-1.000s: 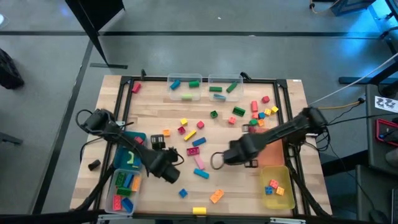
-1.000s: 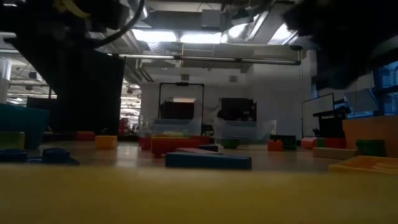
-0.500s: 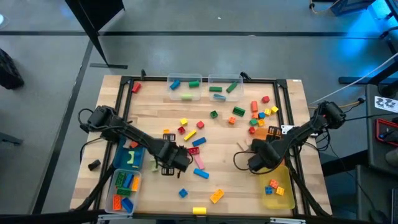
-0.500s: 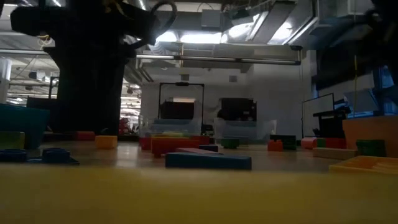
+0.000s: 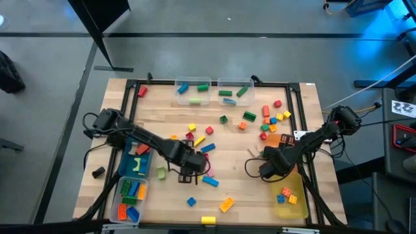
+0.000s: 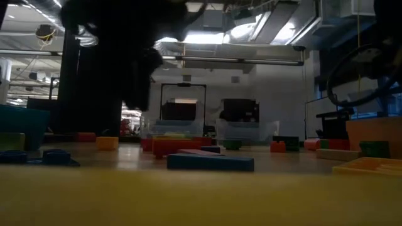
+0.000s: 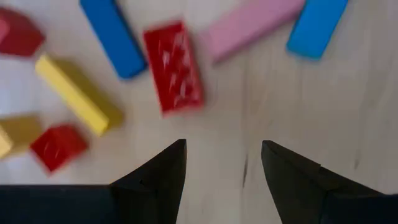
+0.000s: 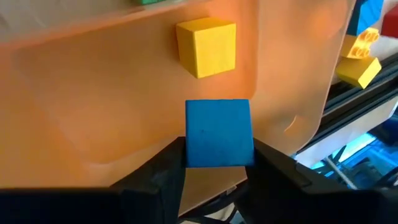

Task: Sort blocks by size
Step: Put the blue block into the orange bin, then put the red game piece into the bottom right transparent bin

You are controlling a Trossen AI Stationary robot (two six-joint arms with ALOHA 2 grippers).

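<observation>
While over the orange bin [image 8: 93, 93] | right gripper [image 8: 217, 158] pinches square blue cube [image 8: 219, 132] | left gripper [image 7: 221, 155] spread, empty

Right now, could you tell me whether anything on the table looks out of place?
Nothing looks damaged. One yellow block lies alone at the table's front edge, apart from the loose scatter, where it might fall off.

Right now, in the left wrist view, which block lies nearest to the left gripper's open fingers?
The red studded brick, just ahead of the left gripper. The yellow bar and pink bar lie farther off.
</observation>
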